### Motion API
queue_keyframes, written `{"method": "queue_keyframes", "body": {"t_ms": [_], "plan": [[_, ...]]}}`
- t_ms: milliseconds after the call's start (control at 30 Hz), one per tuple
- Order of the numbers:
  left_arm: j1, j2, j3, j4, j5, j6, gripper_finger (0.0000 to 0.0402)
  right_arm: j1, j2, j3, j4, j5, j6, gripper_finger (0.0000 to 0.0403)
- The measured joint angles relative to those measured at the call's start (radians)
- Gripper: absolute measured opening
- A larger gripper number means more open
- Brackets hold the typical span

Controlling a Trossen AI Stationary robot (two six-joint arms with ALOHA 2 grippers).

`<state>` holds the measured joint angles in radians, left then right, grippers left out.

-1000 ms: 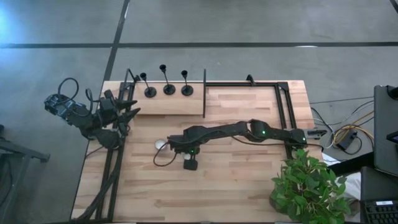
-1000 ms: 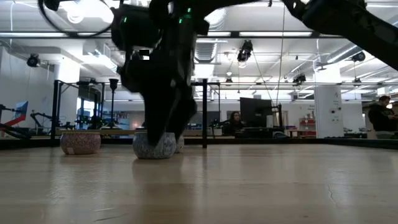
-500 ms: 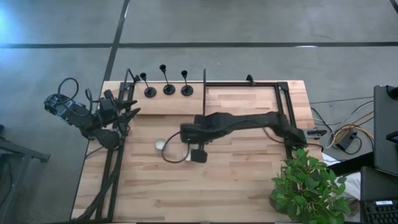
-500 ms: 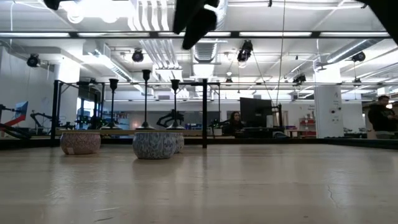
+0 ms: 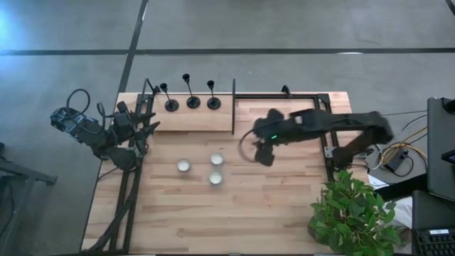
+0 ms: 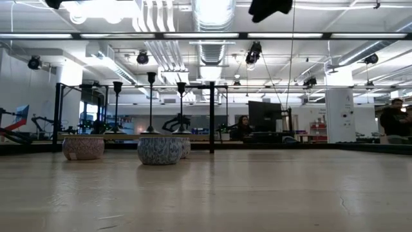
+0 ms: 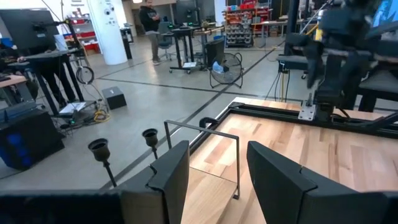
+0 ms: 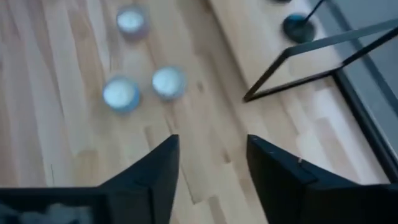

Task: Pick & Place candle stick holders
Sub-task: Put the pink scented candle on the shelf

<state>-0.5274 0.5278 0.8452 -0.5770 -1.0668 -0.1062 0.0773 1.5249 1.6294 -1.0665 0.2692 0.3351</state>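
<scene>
Three black candle stick holders [image 5: 171, 104] [image 5: 193, 102] [image 5: 214, 102] stand upright on their round bases in a row on a raised board [image 5: 192, 117] at the table's far left. They also show in the low view [image 6: 151, 103]. My right gripper [image 5: 264, 155] hangs open over the table's middle, right of the holders, with nothing between its fingers [image 8: 211, 146]. My left gripper [image 5: 149, 128] waits open at the table's left edge [image 7: 217, 155], near the board, and holds nothing.
Three low round tealight discs [image 5: 184, 166] [image 5: 217, 159] [image 5: 215, 178] sit on the wood left of my right gripper. A thin black upright frame [image 5: 234, 107] bounds the board's right side. Black rails [image 5: 323, 121] run along the far right, and a potted plant [image 5: 352, 213] stands at the near right corner.
My right gripper has risen from the nearest tealight disc and drawn back toward the table's right and far side. The disc stays on the table where it stood.
</scene>
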Motion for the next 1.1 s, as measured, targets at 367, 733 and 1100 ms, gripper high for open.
{"method": "queue_keyframes", "body": {"t_ms": [367, 733, 1100], "plan": [[0.0, 0.0, 0.0, 0.0, -0.001, -0.001, 0.0168, -0.115, -0.399, -0.431, 0.246, -0.052, -0.074, 0.0057], [0.0, 0.0, 0.0, 0.0, -0.001, -0.002, 0.0168, -0.121, -0.856, -1.037, 0.637, -0.296, -0.156, 0.0008], [0.0, 0.0, 0.0, 0.0, -0.001, -0.002, 0.0168, -0.127, -1.149, -1.4, 0.983, -0.217, -0.164, 0.0008]]}}
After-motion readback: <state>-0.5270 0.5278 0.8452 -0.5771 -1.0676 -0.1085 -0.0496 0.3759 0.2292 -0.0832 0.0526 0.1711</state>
